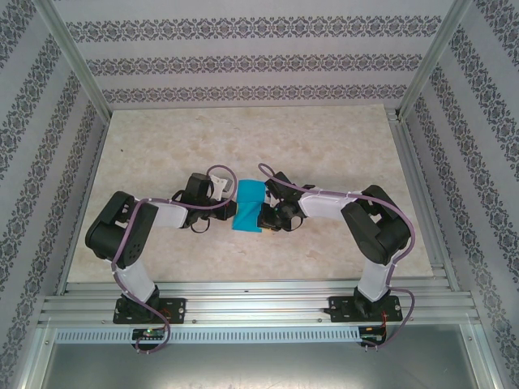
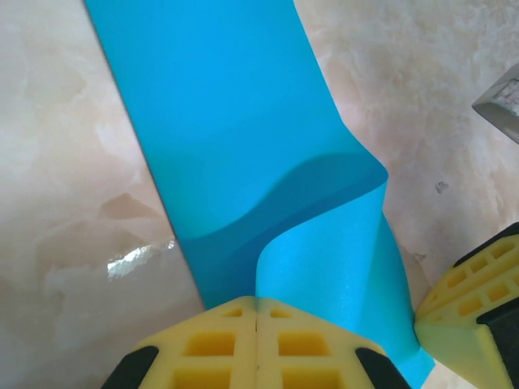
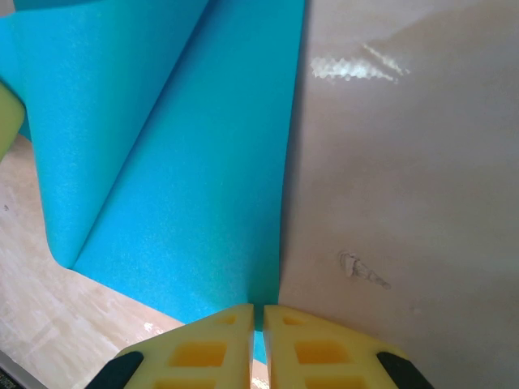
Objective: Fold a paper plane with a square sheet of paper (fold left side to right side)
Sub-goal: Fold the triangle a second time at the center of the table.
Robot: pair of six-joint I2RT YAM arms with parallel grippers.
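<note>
Teal paper (image 1: 249,207) sits dead centre of the top view, between the two arms, and both are on it. Left gripper (image 2: 257,328), at the bottom of its wrist view, has its yellow pads (image 2: 211,348) pressed together on a lifted flap. That flap curls up off the table (image 2: 65,203) and bends over toward the right of the frame. Right gripper (image 3: 258,328), bottom centre of its own view, is part open, at the paper's near edge where teal meets stone. So one side is free and one side is raised. By my read the left-to-right fold is in hand, with no crease set yet.

How to do it well? Carry the flap across in a low arc so the sheet doesn't buckle. Let the right gripper act as the anchor, so the bottom layer can't slide on that slick top. Bring edge onto edge and line up the corners before anything gets pressed flat, then flatten from the middle of the fold outward. Pull too hard and the thin sheet could tear at the pinch or drag out of true.

Now the materials. The paper is thin, matte and faintly grainy, bending in a soft S-curve with a shadow beneath the roll. The table is glossy, cream, marble-look, throwing white glare at mid-left of the left wrist view. The pads are yellow, moulded with square pockets, on black finger bodies.
</note>
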